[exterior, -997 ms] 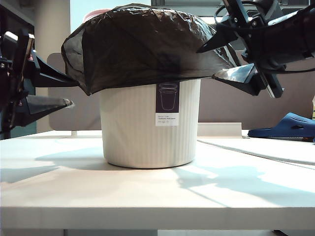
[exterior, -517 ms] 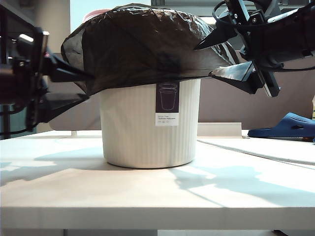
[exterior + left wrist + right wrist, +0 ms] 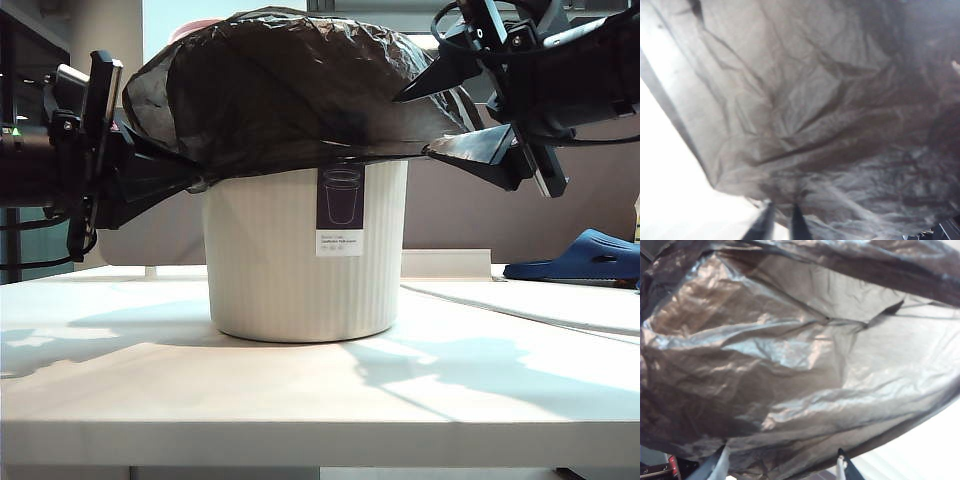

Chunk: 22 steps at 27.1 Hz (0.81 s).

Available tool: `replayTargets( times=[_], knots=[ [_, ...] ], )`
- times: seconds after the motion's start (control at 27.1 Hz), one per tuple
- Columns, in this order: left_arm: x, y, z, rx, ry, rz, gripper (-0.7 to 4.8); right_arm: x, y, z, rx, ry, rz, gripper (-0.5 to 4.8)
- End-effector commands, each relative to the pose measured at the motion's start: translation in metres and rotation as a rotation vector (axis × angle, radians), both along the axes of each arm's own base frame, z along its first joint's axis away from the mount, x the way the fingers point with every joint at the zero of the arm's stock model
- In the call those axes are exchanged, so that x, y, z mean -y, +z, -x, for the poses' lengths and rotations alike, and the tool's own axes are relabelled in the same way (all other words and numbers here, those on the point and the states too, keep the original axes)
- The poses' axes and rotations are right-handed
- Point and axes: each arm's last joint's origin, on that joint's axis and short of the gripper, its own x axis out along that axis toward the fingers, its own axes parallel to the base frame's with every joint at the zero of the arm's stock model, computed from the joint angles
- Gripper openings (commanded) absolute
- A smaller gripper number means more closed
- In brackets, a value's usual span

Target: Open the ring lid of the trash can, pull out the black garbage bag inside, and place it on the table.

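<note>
The cream-white ribbed trash can (image 3: 290,260) stands mid-table with its purple label facing me. The black garbage bag (image 3: 290,90) billows over its rim. A sliver of the pale-pink ring lid (image 3: 196,27) peeks out behind the bag's top left. My left gripper (image 3: 192,178) is at the bag's left edge, its fingers pinched together on the film. In the left wrist view the left gripper (image 3: 781,220) shows a narrow gap at the bag's (image 3: 830,125) edge. My right gripper (image 3: 415,126) stands open, one finger above and one below the bag's right edge. The right wrist view shows the right gripper (image 3: 780,462) straddling the bag (image 3: 790,350).
The white table (image 3: 300,400) spreads out in front of the can. A blue slipper (image 3: 585,258) lies at the back right. A grey partition panel (image 3: 460,220) stands behind the can.
My left gripper moved right to the bag's left edge and closed its fingers there, gathering the hanging flap. The right gripper stayed in place, open.
</note>
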Motion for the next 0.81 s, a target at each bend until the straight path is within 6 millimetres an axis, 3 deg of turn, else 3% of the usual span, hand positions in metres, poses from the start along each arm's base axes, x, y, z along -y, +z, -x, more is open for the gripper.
replayTargets(
  times=[0.04,0.07,0.63,0.74,0.81],
  knots=[
    [0.001,0.002,0.0,0.021,-0.003,0.0,0.35,-0.001,0.003,0.0,0.014,0.015,-0.011,2.72],
    [0.001,0.002,0.0,0.021,-0.003,0.0,-0.09,-0.001,0.003,0.0,0.014,0.016,-0.011,2.7],
    [-0.004,-0.012,0.018,-0.046,-0.038,0.012,-0.04,-0.001,0.003,0.001,0.006,0.039,-0.018,2.7],
    [-0.005,-0.011,0.017,-0.046,0.024,0.021,1.57,-0.001,0.003,0.001,0.006,0.043,-0.018,2.7],
    [-0.006,-0.011,0.016,-0.047,0.054,0.027,1.58,-0.001,0.002,0.001,0.005,0.055,-0.017,2.7]
  ],
)
